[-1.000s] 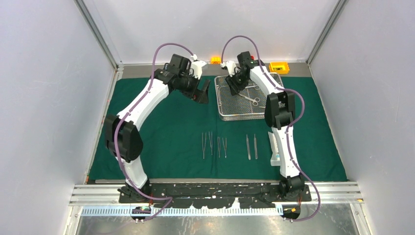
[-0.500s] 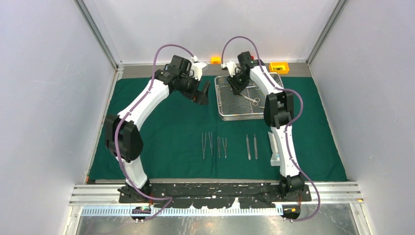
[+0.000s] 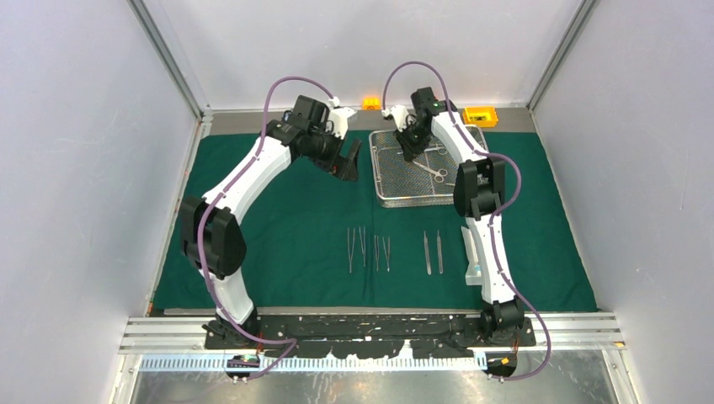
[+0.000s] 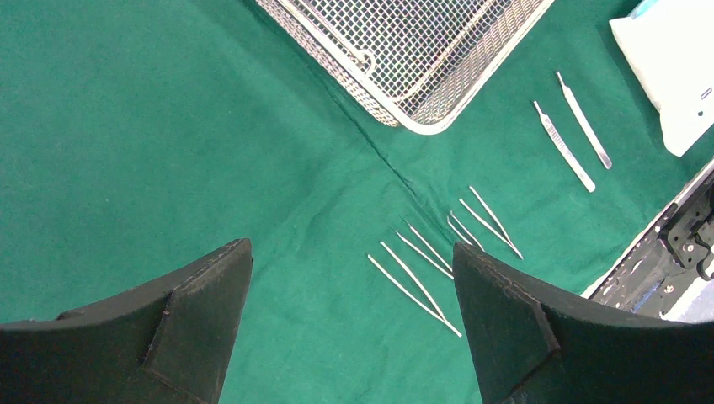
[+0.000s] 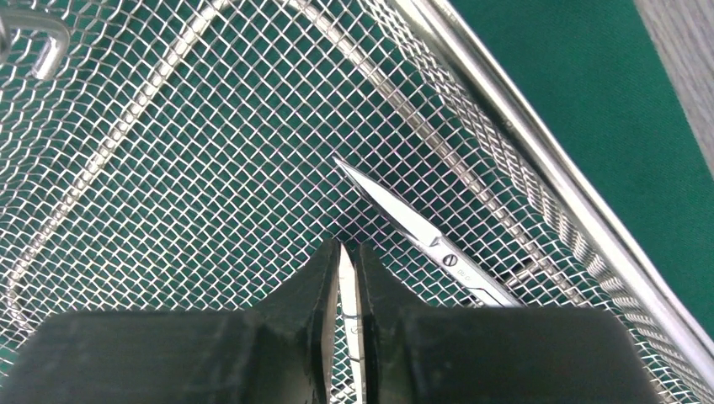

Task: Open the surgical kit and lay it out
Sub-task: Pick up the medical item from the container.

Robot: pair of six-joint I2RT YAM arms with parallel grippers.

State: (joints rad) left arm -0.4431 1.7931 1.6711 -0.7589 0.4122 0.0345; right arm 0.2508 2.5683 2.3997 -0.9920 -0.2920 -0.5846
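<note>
The dark green drape (image 3: pixel 278 219) lies spread flat, with the steel mesh tray (image 3: pixel 404 204) at its back middle. My right gripper (image 3: pixel 411 150) is down inside the tray. In the right wrist view its jaws (image 5: pixel 343 244) press on a slim silver instrument (image 5: pixel 345 278), beside a pair of scissors (image 5: pixel 404 225). My left gripper (image 3: pixel 349 164) hangs open and empty left of the tray, above bare cloth (image 4: pixel 351 247). Forceps and tweezers (image 3: pixel 369 250) lie in a row near the front, with two slim tools (image 3: pixel 433 252). The white pouch (image 4: pixel 674 59) lies further right.
A small yellow box (image 3: pixel 480 115) and an orange block (image 3: pixel 370 103) sit on the grey strip behind the drape. Grey walls close in both sides. The tray's raised wire wall (image 5: pixel 522 160) runs close to my right fingers. The black base rail (image 3: pixel 370 324) borders the front.
My right gripper's jaws have closed onto the slim silver instrument in the tray, and the wrist shifted slightly to the right. The left arm has not moved.
</note>
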